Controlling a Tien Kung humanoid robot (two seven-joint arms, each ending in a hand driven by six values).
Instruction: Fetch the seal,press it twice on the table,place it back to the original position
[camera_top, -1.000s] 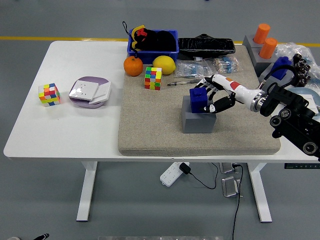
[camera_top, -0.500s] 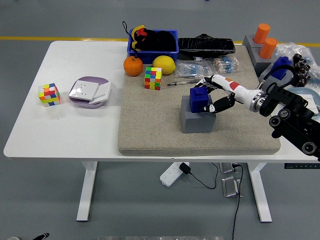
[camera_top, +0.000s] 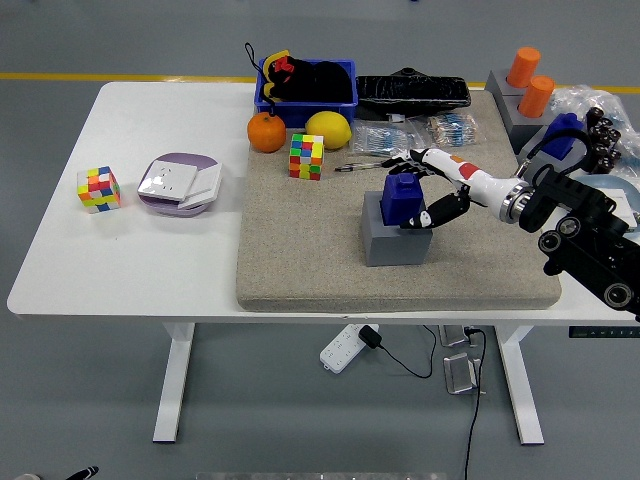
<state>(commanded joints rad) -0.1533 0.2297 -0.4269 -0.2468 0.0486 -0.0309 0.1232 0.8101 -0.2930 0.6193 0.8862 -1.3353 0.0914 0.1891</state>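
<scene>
A blue seal (camera_top: 401, 199) stands on a grey block (camera_top: 396, 244) in the middle of the beige mat (camera_top: 320, 270). My right hand (camera_top: 413, 192) reaches in from the right and is open around the seal, fingers (camera_top: 404, 166) spread over its far side and top, thumb (camera_top: 424, 216) by its near right side. The seal leans a little, its base still at the block's top. My left arm is out of view.
A Rubik's cube (camera_top: 306, 156), an orange (camera_top: 266, 132), a lemon (camera_top: 328, 129), a pen (camera_top: 356, 167) and bagged swabs (camera_top: 452, 129) lie behind the block. A blue bin (camera_top: 306, 98) and a black bag (camera_top: 412, 92) line the far edge. Orange cylinders (camera_top: 529, 80) stand far right; another cube (camera_top: 99, 189) and a purple box (camera_top: 178, 184) lie left.
My right hand has opened around the seal, and the seal has shifted slightly right and up on the grey block.
</scene>
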